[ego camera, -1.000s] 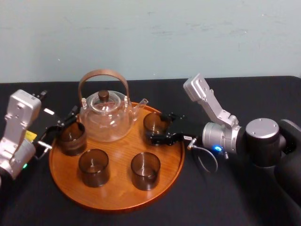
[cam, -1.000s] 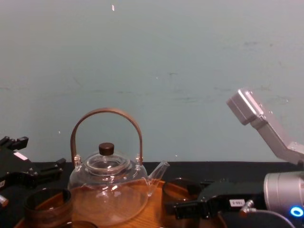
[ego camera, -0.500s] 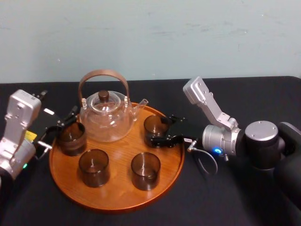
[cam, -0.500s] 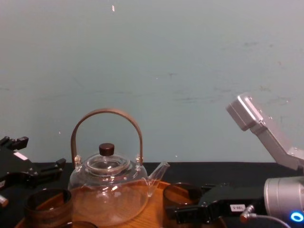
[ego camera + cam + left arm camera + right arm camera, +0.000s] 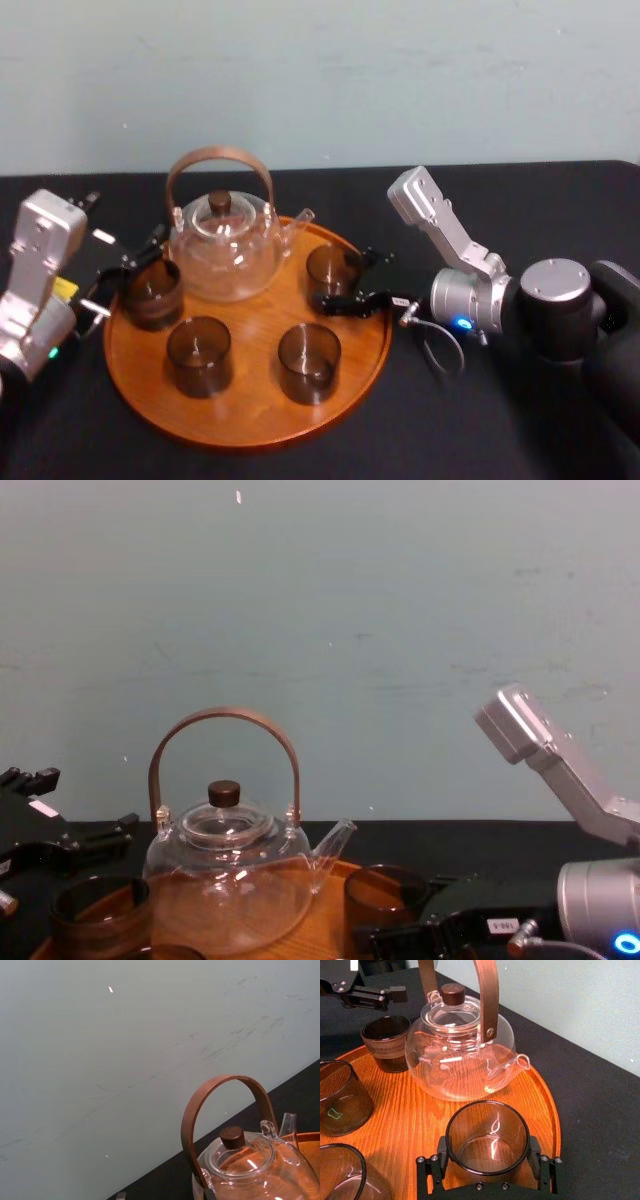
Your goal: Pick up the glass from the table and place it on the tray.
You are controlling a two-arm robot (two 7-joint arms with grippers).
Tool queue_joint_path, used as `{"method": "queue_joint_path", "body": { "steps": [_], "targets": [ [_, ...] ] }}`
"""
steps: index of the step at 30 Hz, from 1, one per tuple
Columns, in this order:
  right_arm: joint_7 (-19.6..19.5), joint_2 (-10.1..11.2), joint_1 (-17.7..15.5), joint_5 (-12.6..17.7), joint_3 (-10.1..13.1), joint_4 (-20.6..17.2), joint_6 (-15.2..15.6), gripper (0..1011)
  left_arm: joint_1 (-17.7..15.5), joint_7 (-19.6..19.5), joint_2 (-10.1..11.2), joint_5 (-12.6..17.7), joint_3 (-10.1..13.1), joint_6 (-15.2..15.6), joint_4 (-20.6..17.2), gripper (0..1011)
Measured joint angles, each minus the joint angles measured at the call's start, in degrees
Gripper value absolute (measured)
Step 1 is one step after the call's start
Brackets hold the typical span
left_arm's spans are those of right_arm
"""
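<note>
Smoky grey-brown, the glass (image 5: 330,268) stands upright on the right far part of the tray (image 5: 250,425), just right of the teapot (image 5: 222,250) spout and near the tray's right rim. The right gripper (image 5: 336,278) reaches in from the right, low over the tray, one finger on each side of the glass. In the right wrist view the pads (image 5: 443,1149) stand close beside the glass walls, but the claw is open, not pinched on the glass, base at the wood. Round orange-brown wooden tray lies on the black-cloth table (image 5: 450,430). The clear glass teapot with its arched wooden handle sits at the far middle of the tray. Three other tumblers are on the tray: one at the left (image 5: 152,293), one near left (image 5: 199,355), one near middle (image 5: 309,362), all well apart from each other. The left gripper (image 5: 128,268) is at the tray's left edge, just beside the left tumbler; its fingers are spread wide.
</note>
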Motion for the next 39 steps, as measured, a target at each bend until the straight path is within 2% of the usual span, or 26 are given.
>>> {"method": "queue_joint_path", "body": {
  "steps": [4,24,34,39],
  "targets": [
    [0.01,-0.01,0.01,0.0,0.0,-0.01,0.0,1002,0.0,0.0,0.0,0.0,0.0,0.0,0.0,1001],
    [1.02,0.44,-0.22,0.6,0.4,-0.82,0.02,1002,0.0,0.0,0.0,0.0,0.0,0.0,0.0,1002],
    [2.7,3.92,-2.79,2.04,1.23,-5.81,1.07,1002,0.0,0.0,0.0,0.0,0.0,0.0,0.0,1001],
    [3.31,6.99,-5.05,3.43,2.14,-9.95,1.31,1002,0.0,0.0,0.0,0.0,0.0,0.0,0.0,1001]
  ]
}}
